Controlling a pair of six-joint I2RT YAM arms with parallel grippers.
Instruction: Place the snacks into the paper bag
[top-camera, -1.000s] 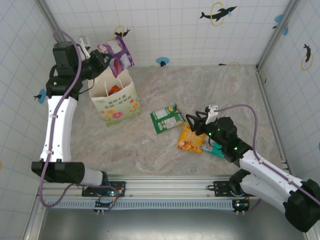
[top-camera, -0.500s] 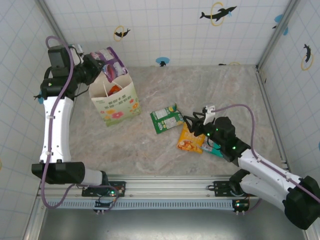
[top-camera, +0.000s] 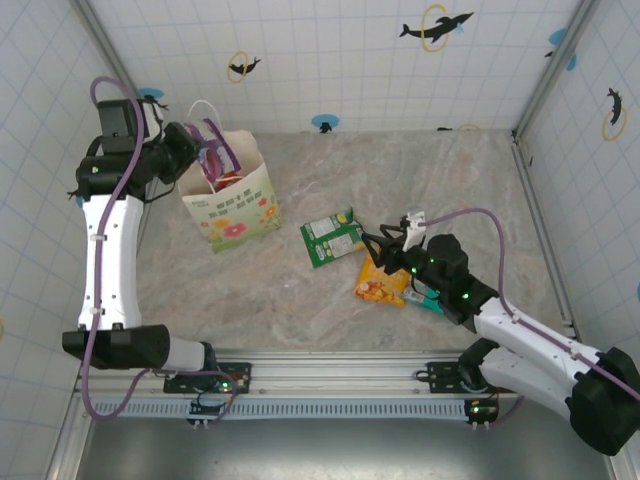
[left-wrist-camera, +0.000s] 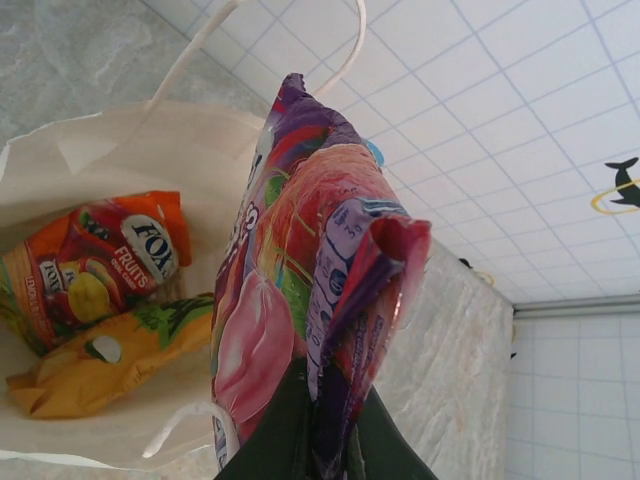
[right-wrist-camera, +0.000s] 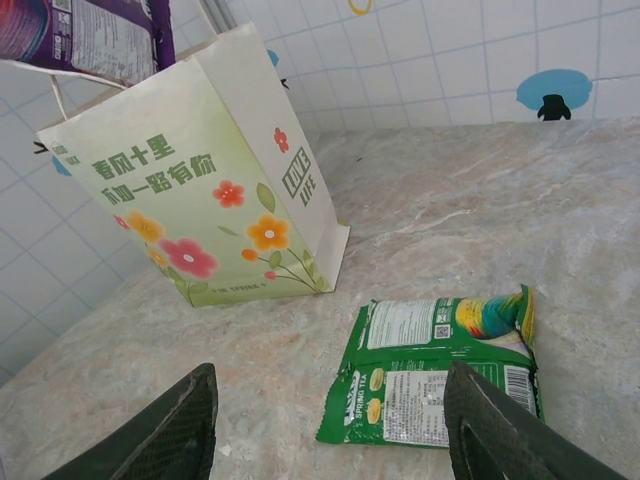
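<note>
The paper bag (top-camera: 232, 206) stands upright at the back left, flower print facing front; it also shows in the right wrist view (right-wrist-camera: 205, 190). My left gripper (top-camera: 190, 150) (left-wrist-camera: 322, 415) is shut on a purple snack packet (top-camera: 216, 148) (left-wrist-camera: 305, 250), which hangs edge-on just over the bag's open mouth. Inside the bag lie a red-yellow FOX'S packet (left-wrist-camera: 105, 262) and a yellow-orange packet (left-wrist-camera: 105, 365). My right gripper (top-camera: 386, 246) (right-wrist-camera: 330, 395) is open, well above the table between a green packet (top-camera: 333, 238) (right-wrist-camera: 445, 368) and an orange packet (top-camera: 383, 281).
A teal-white packet (top-camera: 428, 298) lies partly under the right arm. The bag's white loop handles (left-wrist-camera: 190, 55) rise beside the held packet. Tiled walls close in the marble table (top-camera: 450, 190) on three sides.
My left gripper has carried the purple packet left and down to the bag's mouth, turning it edge-on. My right gripper has crept slightly left toward the green packet.
</note>
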